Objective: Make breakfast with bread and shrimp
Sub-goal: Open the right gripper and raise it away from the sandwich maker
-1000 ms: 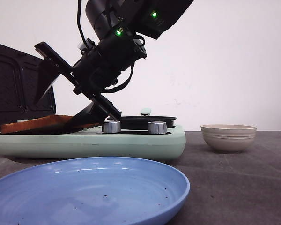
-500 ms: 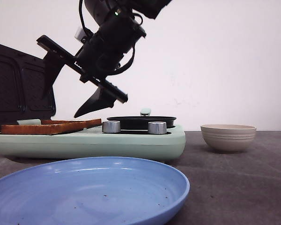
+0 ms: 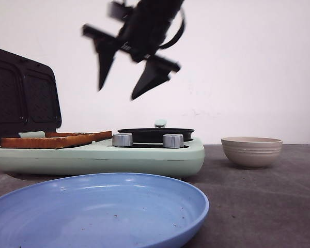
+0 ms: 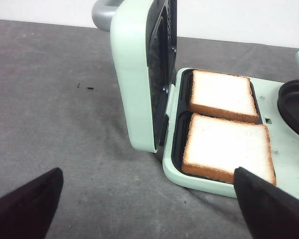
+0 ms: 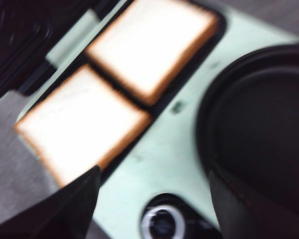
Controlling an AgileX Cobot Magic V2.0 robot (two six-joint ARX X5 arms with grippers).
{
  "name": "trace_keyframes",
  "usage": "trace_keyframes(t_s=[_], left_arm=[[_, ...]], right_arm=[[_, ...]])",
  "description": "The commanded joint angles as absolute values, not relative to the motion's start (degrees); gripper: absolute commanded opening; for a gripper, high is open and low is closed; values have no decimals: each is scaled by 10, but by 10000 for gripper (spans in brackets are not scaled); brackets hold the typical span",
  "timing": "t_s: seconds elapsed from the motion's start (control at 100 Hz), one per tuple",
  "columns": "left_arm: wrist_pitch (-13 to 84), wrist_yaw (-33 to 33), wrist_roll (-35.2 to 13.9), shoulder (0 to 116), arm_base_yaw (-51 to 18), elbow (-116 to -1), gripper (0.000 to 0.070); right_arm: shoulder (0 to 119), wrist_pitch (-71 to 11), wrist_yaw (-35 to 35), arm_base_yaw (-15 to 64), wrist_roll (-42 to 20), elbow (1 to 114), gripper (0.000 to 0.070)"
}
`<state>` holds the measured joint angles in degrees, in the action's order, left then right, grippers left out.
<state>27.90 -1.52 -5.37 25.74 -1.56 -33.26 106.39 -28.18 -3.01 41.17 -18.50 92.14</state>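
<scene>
**Both slices in the sandwich maker, both grippers spread and empty**

Landmark: the mint-green sandwich maker (image 3: 144,155).

- Bread (image 4: 224,149): two square white slices with brown crust, lying flat side by side in the dark grill well of the sandwich maker, edges just beside each other. In the front view they show as thin brown slabs (image 3: 51,139) on the maker's left part, right under the raised lid.
- Lid (image 3: 20,93): open, standing near upright at the maker's left end; dark ribbed plate on its inner face. Grey handle at its top edge in the left wrist view.
- Round black pan (image 3: 156,134): sits on the maker's right part, next to the bread well. Two silver knobs (image 3: 122,140) on the front edge below it.
- Right gripper (image 3: 124,85): in the air above the maker, well clear of the bread, motion-blurred. Fingers spread wide, nothing between them. Its wrist view looks down on both slices, the pan and one knob (image 5: 162,224).
- Left gripper (image 4: 149,209): not seen in the front view. Its fingertips (image 4: 25,204) are far apart, nothing held; it sits off the maker's lid side, over grey table (image 4: 50,99).
- Blue plate (image 3: 93,212): in front of the maker, nearest the camera.
- Beige ribbed bowl (image 3: 251,151): right of the maker, apart from it. Contents not visible.
- Shrimp: can't see any.
</scene>
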Motion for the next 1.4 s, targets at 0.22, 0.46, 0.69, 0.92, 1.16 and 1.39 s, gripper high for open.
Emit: trace_keyframes(t_s=[0.22, 0.46, 0.69, 0.92, 1.16, 1.39], left_arm=[[274, -15, -57, 258, -17, -335, 678], [274, -15, -56, 258, -18, -335, 678], [274, -15, -57, 258, -19, -335, 678], [274, -15, -57, 258, -19, -335, 678], [274, -15, -56, 258, -19, -335, 678], [277, -15, -56, 258, -19, -335, 677]], right_arm=[[1006, -321, -10, 384, -131, 927, 414], [917, -289, 0, 368, -109, 857, 413], [779, -206, -32, 345, -109, 696, 413], [639, -154, -30, 339, -112, 545, 413], [532, -140, -30, 339, -136, 429, 413], [472, -119, -12, 340, -203, 340, 412]])
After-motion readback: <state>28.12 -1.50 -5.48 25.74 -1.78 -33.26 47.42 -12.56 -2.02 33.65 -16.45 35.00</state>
